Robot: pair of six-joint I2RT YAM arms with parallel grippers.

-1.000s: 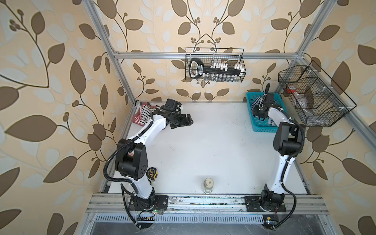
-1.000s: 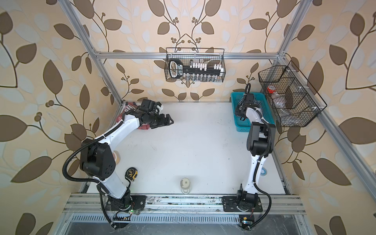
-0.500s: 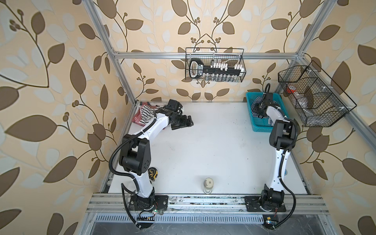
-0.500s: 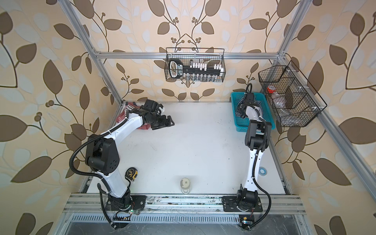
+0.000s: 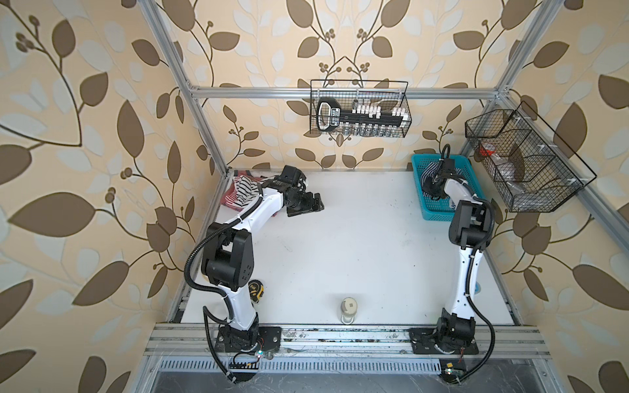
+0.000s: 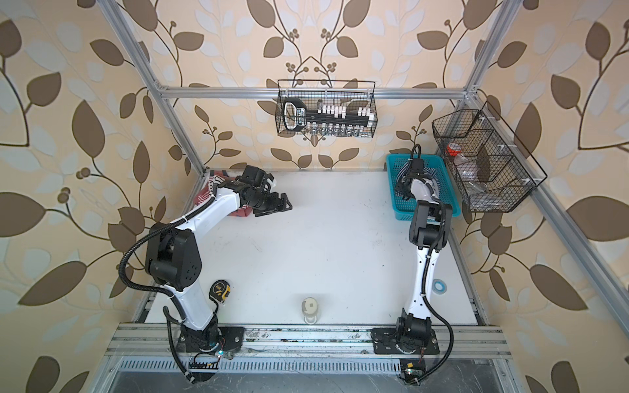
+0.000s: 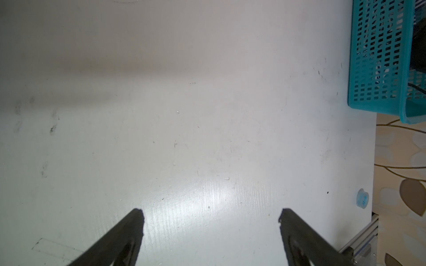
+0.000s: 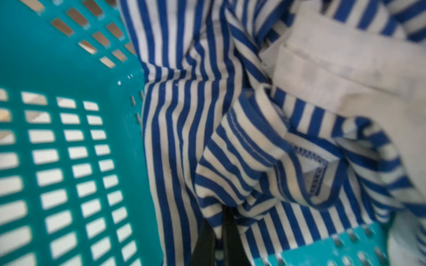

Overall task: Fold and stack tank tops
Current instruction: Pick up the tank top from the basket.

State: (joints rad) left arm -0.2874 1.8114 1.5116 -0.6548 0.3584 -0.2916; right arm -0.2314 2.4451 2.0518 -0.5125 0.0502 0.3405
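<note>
A white tank top with wide black stripes [image 5: 245,190] lies on a red-and-white tank top [image 5: 227,201] in the back left corner, seen in both top views. My left gripper [image 5: 306,204] hovers just to their right, open and empty; its two fingers stand wide apart over bare table [image 7: 211,214]. The navy-and-white striped tank top [image 8: 196,115] lies crumpled inside the blue perforated basket [image 8: 57,69] at the back right. My right gripper [image 8: 221,211] reaches down into the basket [image 5: 439,212], shut on a fold of that navy-striped cloth.
A yellow-and-black tape measure [image 5: 255,289] lies by the left arm's base, and a small capped jar [image 5: 349,308] at the front edge. A blue tape roll [image 6: 439,285] lies near the right arm. Wire baskets hang on the back wall [image 5: 359,114] and right wall [image 5: 524,163].
My right gripper has gone from part-open to shut on the navy-striped cloth inside the basket, with its elbow shifting. The left arm has barely moved and stays open.
</note>
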